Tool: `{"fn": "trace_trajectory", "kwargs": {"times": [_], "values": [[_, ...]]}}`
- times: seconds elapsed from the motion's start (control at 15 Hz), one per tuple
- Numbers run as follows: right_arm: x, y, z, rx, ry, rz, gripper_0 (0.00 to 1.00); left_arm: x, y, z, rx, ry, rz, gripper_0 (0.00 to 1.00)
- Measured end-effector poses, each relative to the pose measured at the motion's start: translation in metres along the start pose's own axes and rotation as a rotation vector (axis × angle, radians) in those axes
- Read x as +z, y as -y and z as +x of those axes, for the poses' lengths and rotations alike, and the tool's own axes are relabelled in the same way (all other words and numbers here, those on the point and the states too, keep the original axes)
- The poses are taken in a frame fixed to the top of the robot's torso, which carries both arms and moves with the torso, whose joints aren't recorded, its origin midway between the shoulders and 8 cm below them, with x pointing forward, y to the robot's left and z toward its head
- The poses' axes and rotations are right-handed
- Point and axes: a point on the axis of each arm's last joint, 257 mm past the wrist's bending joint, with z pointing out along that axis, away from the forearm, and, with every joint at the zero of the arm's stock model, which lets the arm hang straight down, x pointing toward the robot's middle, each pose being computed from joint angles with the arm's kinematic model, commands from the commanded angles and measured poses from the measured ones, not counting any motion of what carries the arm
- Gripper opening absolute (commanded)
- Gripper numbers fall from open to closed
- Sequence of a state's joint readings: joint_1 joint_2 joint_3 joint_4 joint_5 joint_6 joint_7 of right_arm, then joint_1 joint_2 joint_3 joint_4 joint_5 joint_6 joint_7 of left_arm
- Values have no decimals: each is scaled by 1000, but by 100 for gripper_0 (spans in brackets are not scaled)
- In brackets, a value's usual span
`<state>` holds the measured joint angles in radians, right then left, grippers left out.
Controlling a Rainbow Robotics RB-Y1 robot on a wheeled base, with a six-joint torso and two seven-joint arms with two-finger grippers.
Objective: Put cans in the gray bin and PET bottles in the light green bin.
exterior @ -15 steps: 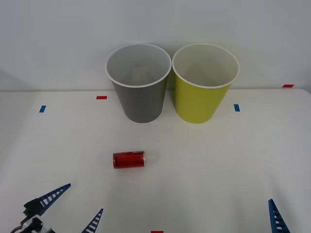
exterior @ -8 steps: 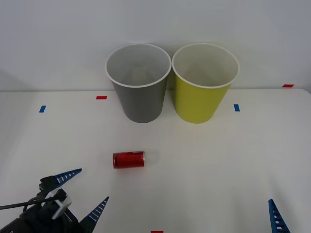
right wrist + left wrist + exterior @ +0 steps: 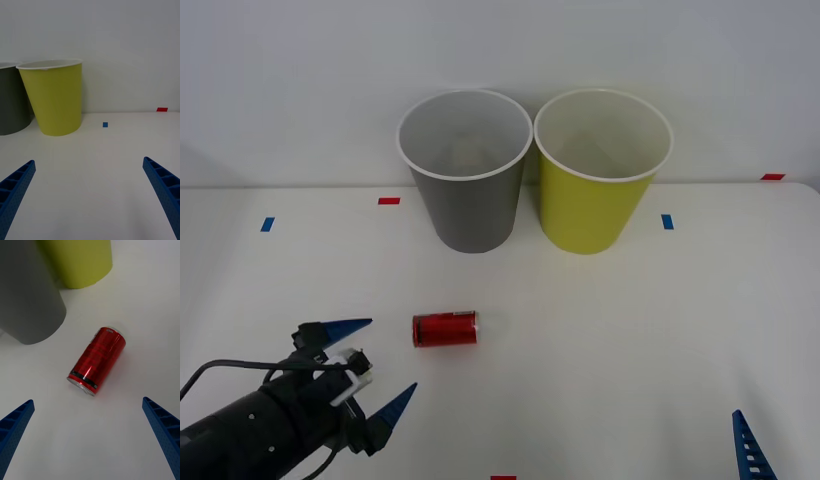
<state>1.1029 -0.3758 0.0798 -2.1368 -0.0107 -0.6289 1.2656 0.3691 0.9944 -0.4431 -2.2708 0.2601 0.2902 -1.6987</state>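
White worktop (image 3: 630, 330) under a plain pale wall fills the front view, dotted with small red and blue tape marks. At lower left of the frame the left gripper (image 3: 370, 372) hangs low over the worktop with its blue ribbed fingers (image 3: 345, 327) spread wide and nothing between them, opened toward the can (image 3: 445, 328) just to its right. That spread looks meant to straddle the can, which from the left wrist view lies ahead of the two tips, apart from both. The can rests on its side near the centre of the frame: small, red, silver at the ends, with a dark band of lettering. Beyond it, in the upper middle, the gray bin (image 3: 468, 180) and the light green bin (image 3: 598, 180) stand upright side by side, rims nearly touching, mouths open to receive a drop. The right gripper (image 3: 90, 195) waits at lower right, open and empty
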Motion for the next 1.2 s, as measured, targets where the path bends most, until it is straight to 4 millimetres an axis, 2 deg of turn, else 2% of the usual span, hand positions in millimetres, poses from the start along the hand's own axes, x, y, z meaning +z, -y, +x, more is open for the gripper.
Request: {"fn": "trace_trajectory", "kwargs": {"times": [0.4,0.6,0.8,1.2], "values": [[0,0,0,0,0,0,100,19,-18,-2,124,-83,10,100],[0,0,0,0,0,0,100,24,-21,-8,94,-114,31,100],[0,0,0,0,0,0,100,22,-12,-18,137,-106,62,100],[0,0,0,0,0,0,100,34,-20,-18,335,-199,84,100]]}}
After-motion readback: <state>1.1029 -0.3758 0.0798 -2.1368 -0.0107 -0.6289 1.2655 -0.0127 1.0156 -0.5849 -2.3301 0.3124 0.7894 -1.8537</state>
